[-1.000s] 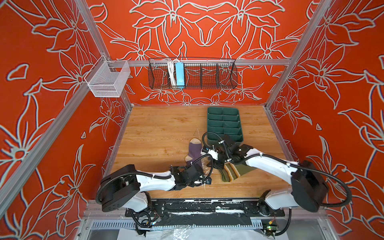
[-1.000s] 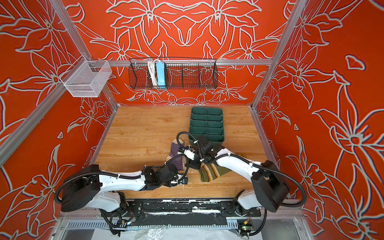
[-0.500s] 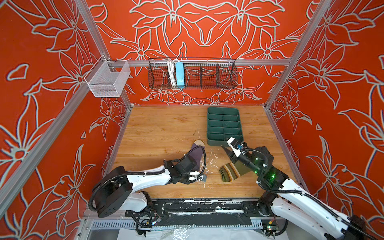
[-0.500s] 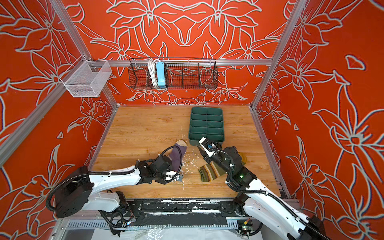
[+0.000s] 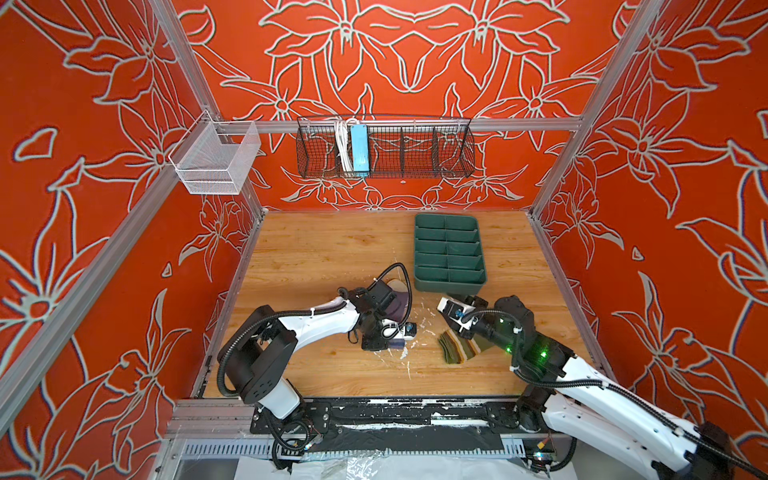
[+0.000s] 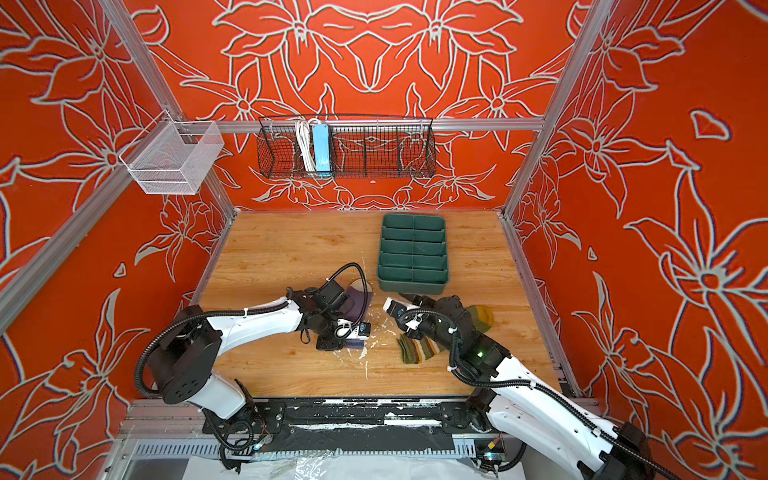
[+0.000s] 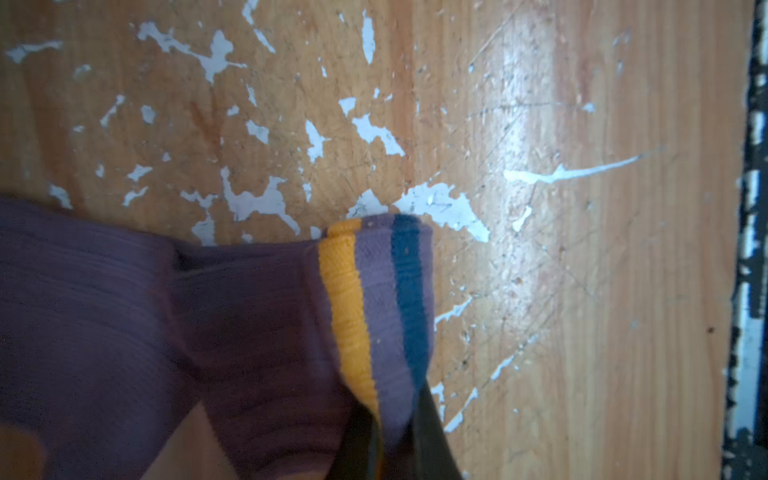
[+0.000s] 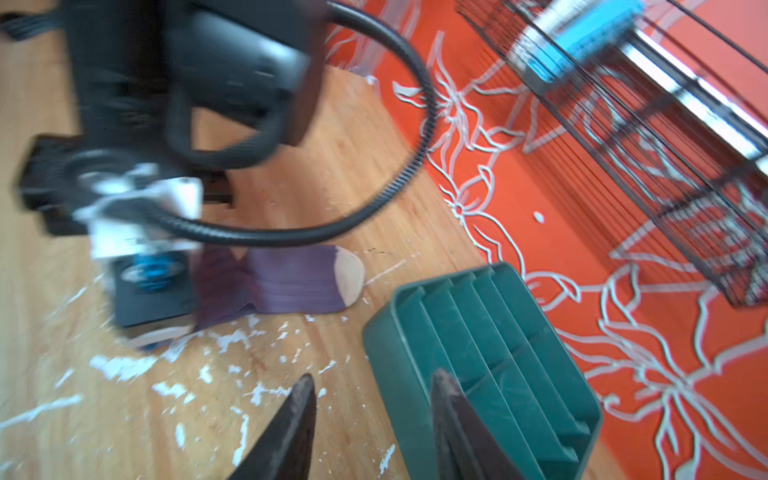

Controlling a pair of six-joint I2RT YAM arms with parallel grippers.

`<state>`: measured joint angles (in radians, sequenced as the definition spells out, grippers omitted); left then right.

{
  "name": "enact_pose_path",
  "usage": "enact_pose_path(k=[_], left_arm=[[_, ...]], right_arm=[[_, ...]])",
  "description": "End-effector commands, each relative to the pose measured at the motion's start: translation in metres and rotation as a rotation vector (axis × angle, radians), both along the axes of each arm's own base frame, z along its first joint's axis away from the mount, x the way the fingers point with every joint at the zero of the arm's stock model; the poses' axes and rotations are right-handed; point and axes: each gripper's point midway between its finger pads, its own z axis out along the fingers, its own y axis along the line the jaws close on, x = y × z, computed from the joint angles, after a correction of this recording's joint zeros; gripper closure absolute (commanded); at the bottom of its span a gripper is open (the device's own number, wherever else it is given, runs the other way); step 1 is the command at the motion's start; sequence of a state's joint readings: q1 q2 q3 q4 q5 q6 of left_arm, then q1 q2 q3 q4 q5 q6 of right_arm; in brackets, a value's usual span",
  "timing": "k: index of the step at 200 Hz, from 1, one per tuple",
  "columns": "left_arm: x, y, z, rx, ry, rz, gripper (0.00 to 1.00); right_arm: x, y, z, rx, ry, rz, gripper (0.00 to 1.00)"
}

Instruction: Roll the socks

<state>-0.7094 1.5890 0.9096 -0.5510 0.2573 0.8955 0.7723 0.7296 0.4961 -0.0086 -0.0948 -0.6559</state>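
Observation:
The purple sock [image 5: 395,306] [image 6: 358,306] lies mid-table, folded over on itself, its cream toe [image 8: 350,277] pointing at the tray. My left gripper [image 7: 395,432] [image 5: 390,343] is shut on its orange-and-blue striped cuff [image 7: 374,299], low over the wood. To the right, the olive green sock [image 5: 457,352] [image 6: 419,350] lies flat with its striped cuff toward the front. My right gripper [image 8: 373,378] [image 6: 410,298] hovers open and empty above the table between the two socks, next to the tray's near corner. The right arm covers the olive sock's middle.
A dark green divided tray [image 5: 451,283] [image 6: 413,284] [image 8: 478,353] stands behind the socks. On the back wall hangs a black wire basket [image 5: 384,149] holding a blue power strip, and a white mesh basket [image 5: 216,160] hangs on the left wall. The black front rail [image 7: 748,249] edges the scuffed wooden table.
My right gripper has left the purple sock and drawn back to the right, ending beside the tray. The left gripper has kept its hold on the cuff and shifted slightly away from the front.

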Motion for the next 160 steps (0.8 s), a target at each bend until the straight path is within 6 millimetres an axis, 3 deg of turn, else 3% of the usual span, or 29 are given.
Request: enact_pose_path(k=[1,26,50,72,112,160], left_arm=[[-0.015,0.002,-0.002,0.006,0.123,0.018,1.00],[-0.012,-0.001,-0.005,0.019,0.179,0.054,1.00],[-0.008,-0.002,-0.010,0.050,0.203,0.092,1.00],[-0.004,-0.002,-0.013,0.076,0.232,0.135,1.00],[0.000,-0.005,-0.012,0.091,0.257,0.149,1.00],[-0.003,-0.005,-0.012,0.085,0.264,0.143,1.00]], right_arm=[[-0.034,0.012,-0.031,-0.230,-0.046,0.188,0.53],[-0.074,0.030,-0.064,-0.397,0.028,0.353,0.54],[-0.105,0.049,-0.083,-0.471,0.060,0.458,0.54],[-0.115,0.076,-0.091,-0.407,0.085,0.484,0.54],[-0.074,0.117,-0.100,-0.246,-0.008,0.309,0.51],[-0.041,0.121,-0.122,-0.243,0.002,0.187,0.51]])
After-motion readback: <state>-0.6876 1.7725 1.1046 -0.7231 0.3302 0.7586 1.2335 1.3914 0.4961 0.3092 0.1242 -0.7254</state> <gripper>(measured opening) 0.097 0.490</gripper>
